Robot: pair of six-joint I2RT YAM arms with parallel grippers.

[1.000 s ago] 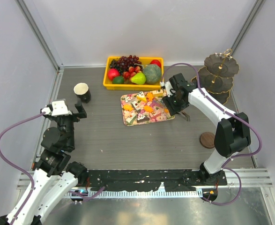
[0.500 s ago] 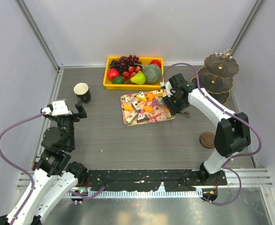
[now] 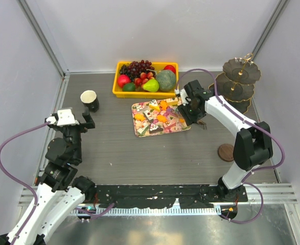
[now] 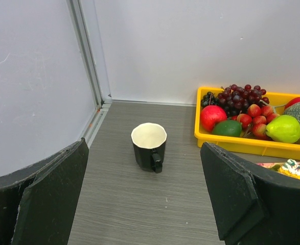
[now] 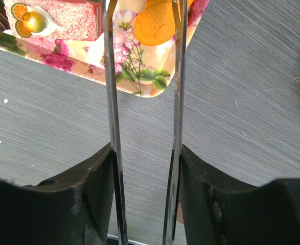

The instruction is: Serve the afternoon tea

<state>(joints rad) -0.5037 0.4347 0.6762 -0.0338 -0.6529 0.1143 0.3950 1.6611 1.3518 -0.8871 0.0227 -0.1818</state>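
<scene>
— So, where is the right gripper (image 5: 145, 153)?
— At the right edge of the flower-printed rectangular tray (image 5: 139, 76). Its fingers are clamped on a pair of thin metal tongs (image 5: 110, 102), and the two blades run straight ahead.
— And the piece to be picked?
— A small orange pastry (image 5: 154, 23) lies on the tray just inside that corner, under the middle of the tongs. The blades pass above it. The frame crops their tips, so I can't tell which piece they are at.
— The other arm?
— The left gripper (image 4: 144, 153) gapes wide and holds nothing. It is well left of the tray, facing a black faceted cup with a cream inside (image 4: 148, 145). The right arm is plainly nearer the pastry.
— Destination?
— Probably the dark gold-rimmed three-tier stand (image 3: 239, 81), right of the tray and farther back.
</scene>
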